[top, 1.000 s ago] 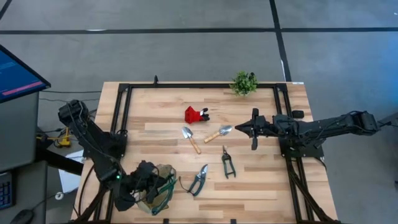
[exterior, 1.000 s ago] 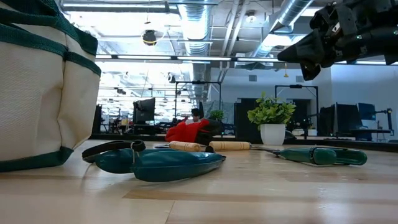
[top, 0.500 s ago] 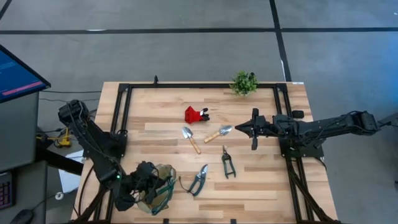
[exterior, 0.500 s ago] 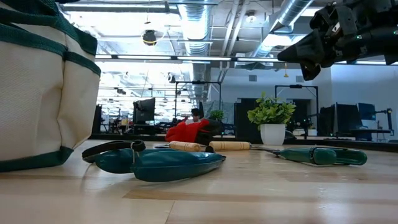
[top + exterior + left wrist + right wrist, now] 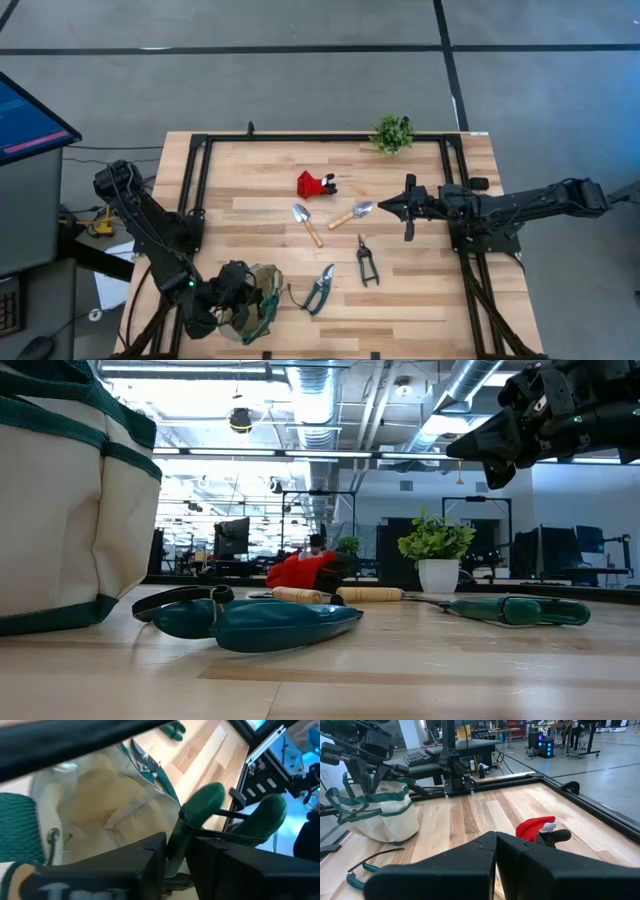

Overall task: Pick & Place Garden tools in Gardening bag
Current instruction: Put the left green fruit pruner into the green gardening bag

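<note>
My left gripper (image 5: 175,852) sits over the open gardening bag (image 5: 255,300) at the table's near-left corner, fingers slightly apart with green-handled shears (image 5: 227,815) between them; I cannot tell if I grip them. My right gripper (image 5: 385,208) hangs shut and empty above the table's right-middle, close to the two trowels (image 5: 330,222); the red-and-black glove (image 5: 315,185), two other green shears (image 5: 318,290) lie between us, plant (image 5: 392,132) at the far edge

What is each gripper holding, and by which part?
Left gripper: green shears at one handle, over the gardening bag, grip uncertain. Right gripper: shut, nothing held.
</note>
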